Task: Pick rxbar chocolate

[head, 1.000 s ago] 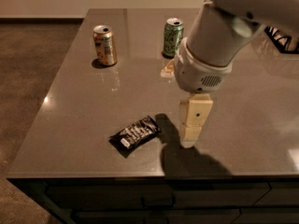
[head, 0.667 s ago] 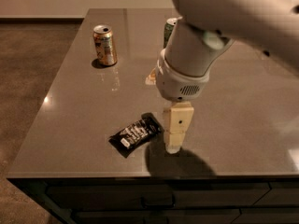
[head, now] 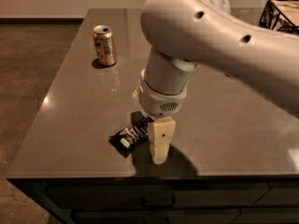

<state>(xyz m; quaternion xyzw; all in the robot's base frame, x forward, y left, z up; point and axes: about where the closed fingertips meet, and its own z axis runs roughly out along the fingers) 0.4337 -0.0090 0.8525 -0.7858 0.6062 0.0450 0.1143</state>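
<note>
The rxbar chocolate (head: 130, 136) is a flat black crinkled wrapper with white lettering, lying near the front edge of the grey table (head: 70, 101). My gripper (head: 160, 146) points down right at the bar's right end, its cream finger touching or just over that end. The big white arm fills the upper right and hides part of the bar's right end.
An orange and white drink can (head: 104, 45) stands at the back left of the table. A black wire rack (head: 279, 14) sits at the far right corner. The table's front edge is just below the gripper. The green can seen before is hidden behind the arm.
The arm has swung left and forward, bringing the gripper from the right of the bar to its right end. The bar has not moved. The green can is now hidden.
</note>
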